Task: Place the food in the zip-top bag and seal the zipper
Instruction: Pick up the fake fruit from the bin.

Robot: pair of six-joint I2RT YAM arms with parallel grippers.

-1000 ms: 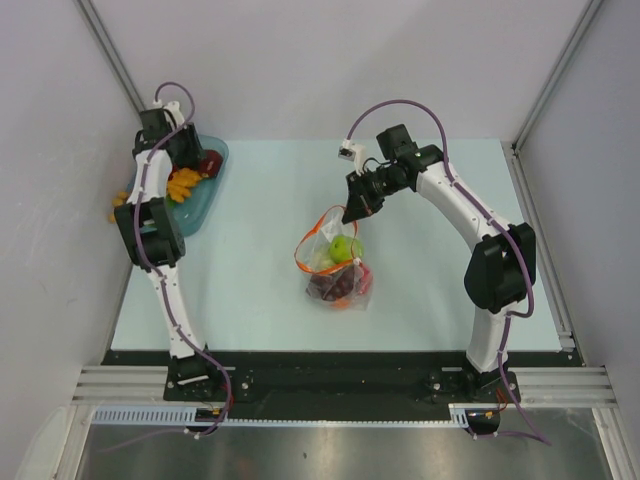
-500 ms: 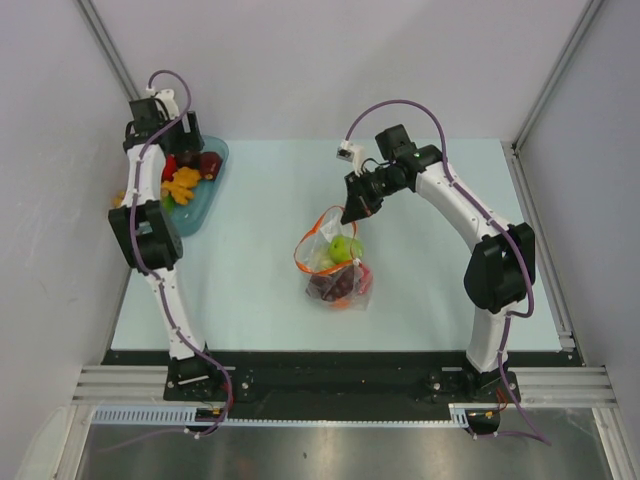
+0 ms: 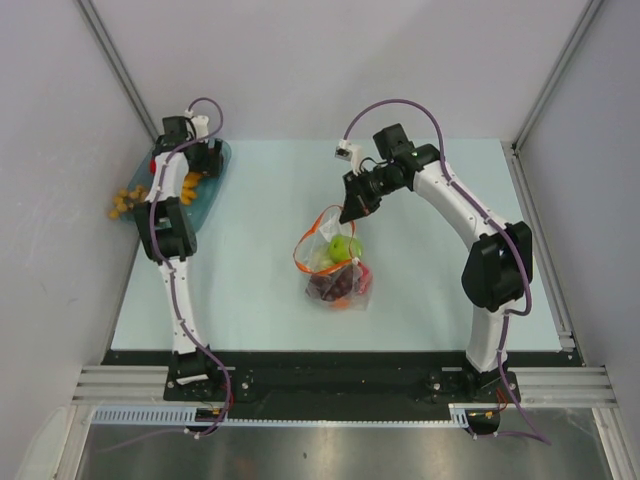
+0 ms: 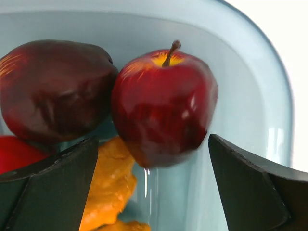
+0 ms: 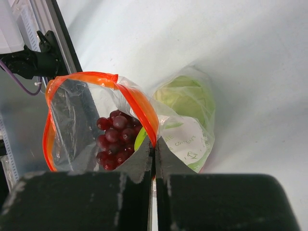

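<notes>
The zip-top bag [image 3: 335,268] lies mid-table with its mouth held open. It holds a green apple [image 3: 342,247] and a dark grape bunch [image 3: 328,286]. My right gripper [image 3: 351,211] is shut on the red-orange zipper [image 3: 309,236] and lifts that edge. The right wrist view shows the gripper [image 5: 155,144] pinching the zipper [image 5: 139,103], with the grapes [image 5: 113,139], green apple [image 5: 185,96] and white label [image 5: 185,142] below. My left gripper [image 3: 190,160] is over the teal tray [image 3: 206,203]. It is open [image 4: 154,192], with a red apple [image 4: 163,106] just ahead between its fingers.
In the tray [image 4: 250,96] a dark red fruit [image 4: 53,91] touches the red apple's left side, with orange food pieces [image 4: 110,187] below. Small orange bits [image 3: 125,200] lie at the tray's left edge. Enclosure walls stand close on both sides.
My left arm swung up and back, then came forward and right over the tray's far end. The right gripper and the bag have stayed still.
</notes>
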